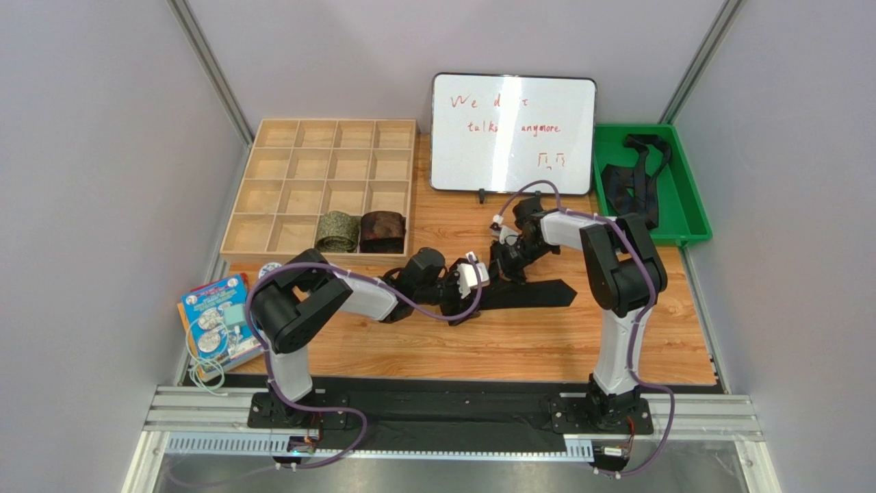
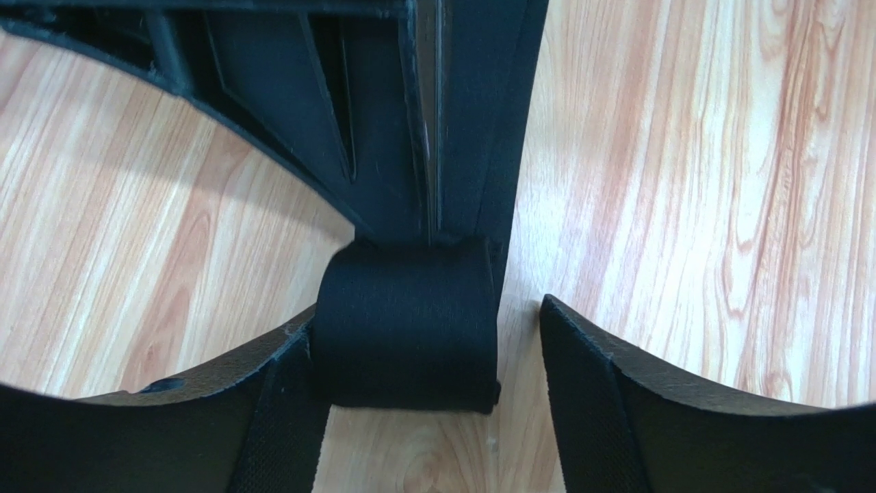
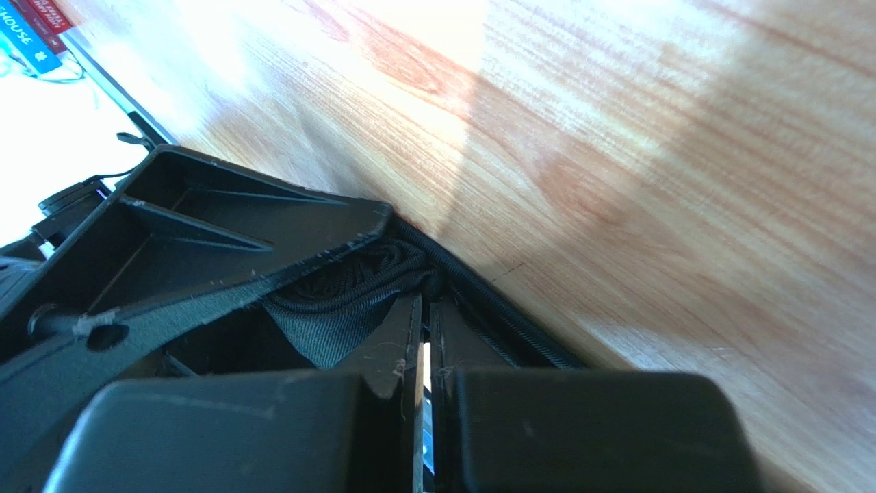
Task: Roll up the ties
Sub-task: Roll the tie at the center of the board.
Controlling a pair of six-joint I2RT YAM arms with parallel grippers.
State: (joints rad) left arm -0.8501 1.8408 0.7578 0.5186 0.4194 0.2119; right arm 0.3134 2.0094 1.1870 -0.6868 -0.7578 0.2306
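Mid-roll on a black tie [image 1: 540,295], lying flat on the worktop [image 1: 535,344].
Left hand [image 2: 422,334] spread, with the rolled end [image 2: 406,308] sitting between its fingers, touching one and clear of the other. Straight ahead of that hand lies the flat tail, long axis running away from it to the right. Right hand [image 3: 424,308] pressed together, tips down at the roll's far side; cannot tell whether fabric is pinched. Probably best rolled onward by the left hand, the nearer one.

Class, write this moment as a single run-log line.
phase: rolling | black fabric necktie: partly coiled on wooden table | left claw: open around coil | right claw: shut at coil
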